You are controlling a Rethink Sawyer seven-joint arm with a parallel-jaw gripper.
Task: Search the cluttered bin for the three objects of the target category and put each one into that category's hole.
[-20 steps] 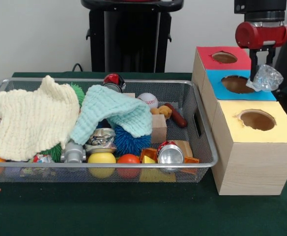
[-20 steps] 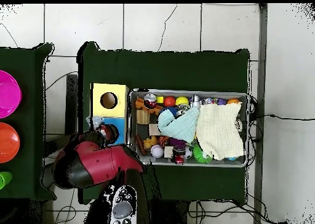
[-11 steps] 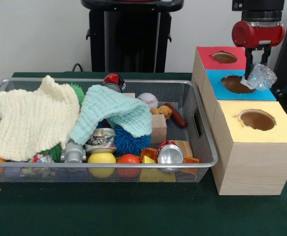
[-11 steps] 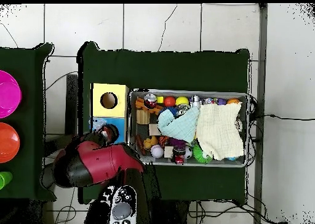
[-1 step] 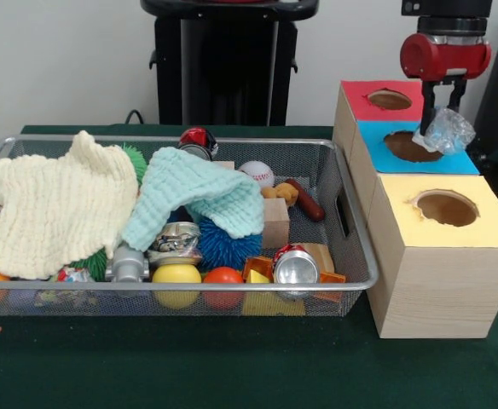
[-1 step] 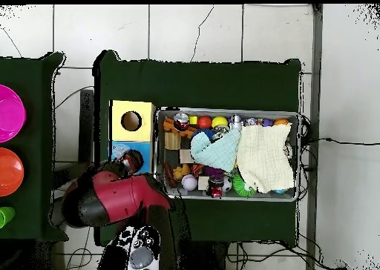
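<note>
My gripper (image 5: 439,119) hangs over the blue box top (image 5: 377,136), shut on a crumpled clear plastic piece (image 5: 448,132). The plastic dangles at the right rim of the blue box's hole (image 5: 409,146). The red box hole (image 5: 390,100) lies behind it and the yellow box hole (image 5: 447,208) in front. In the overhead view the red arm (image 6: 111,199) leaves the plastic and part of the blue box in sight. The wire bin (image 5: 351,230) holds a silver can (image 5: 294,267) and a crushed can (image 5: 175,241) near its front.
A cream cloth (image 5: 53,204) and a mint cloth (image 5: 193,196) cover much of the bin. Around them lie a blue spiky ball (image 5: 228,247), a baseball (image 5: 257,173), yellow and orange balls and wooden blocks. Pink and orange discs (image 6: 9,141) sit on a side table.
The gripper has carried the plastic piece left and slightly up, from the blue box's right edge to the rim of its hole. The bin's contents have not moved.
</note>
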